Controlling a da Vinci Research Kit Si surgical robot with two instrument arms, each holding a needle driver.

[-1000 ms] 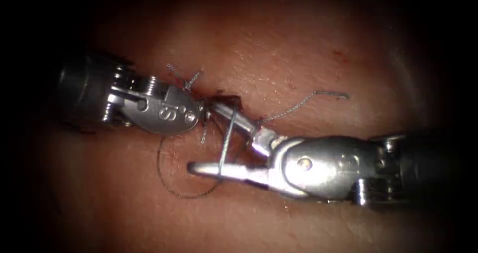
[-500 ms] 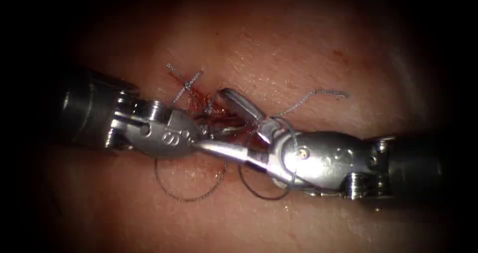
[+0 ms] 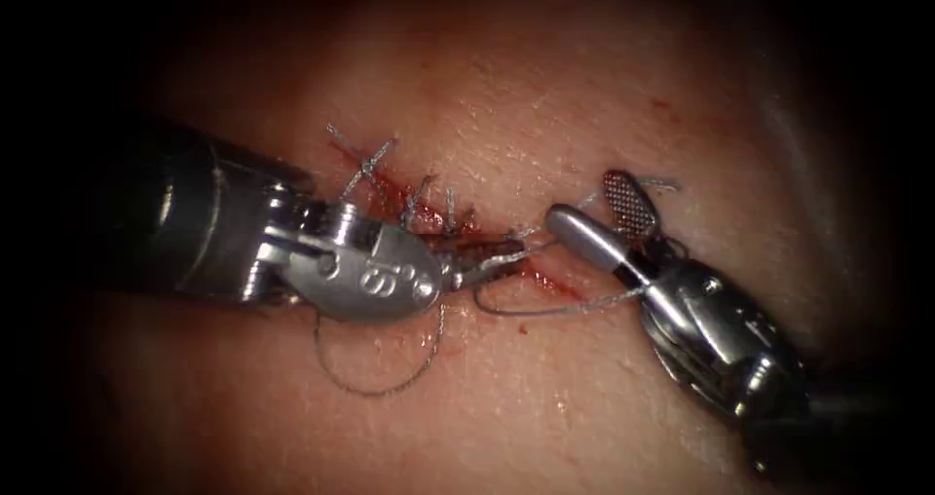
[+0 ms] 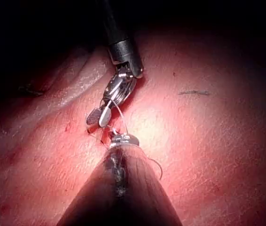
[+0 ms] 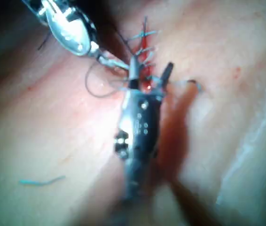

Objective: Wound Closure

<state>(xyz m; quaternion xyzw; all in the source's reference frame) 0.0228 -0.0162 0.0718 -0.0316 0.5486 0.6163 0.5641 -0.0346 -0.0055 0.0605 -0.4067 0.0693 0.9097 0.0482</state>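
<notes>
So the tissue takes up pretty much the whole endoscope view, pinkish and wet, with the cut running across the middle and some red fluid smeared along it. There's a finished stitch with its cut ends sticking up at the left end of the cut.

The left tool comes in from the left, its round metal head lying just below the cut. Its jaws are closed down to a thin point right on the cut line, and they look pinched on the thread there, though it's tight enough that I wouldn't swear to exactly what's between them. In the left wrist view the same tool sits over the cut, with a strand running up toward the other one.

The right tool comes in from the lower right, tips sitting at the right end of the cut. Its jaws are spread wide, you can see the ridged inner face of the upper one, and nothing is held between them. Thread passes under its lower jaw toward the left tool. The right wrist view shows that tool gaping the same way.

A loose loop of thread lies on the tissue below the left tool, and a short free end pokes out past the right tool's upper jaw. I can't make out the needle anywhere.
</notes>
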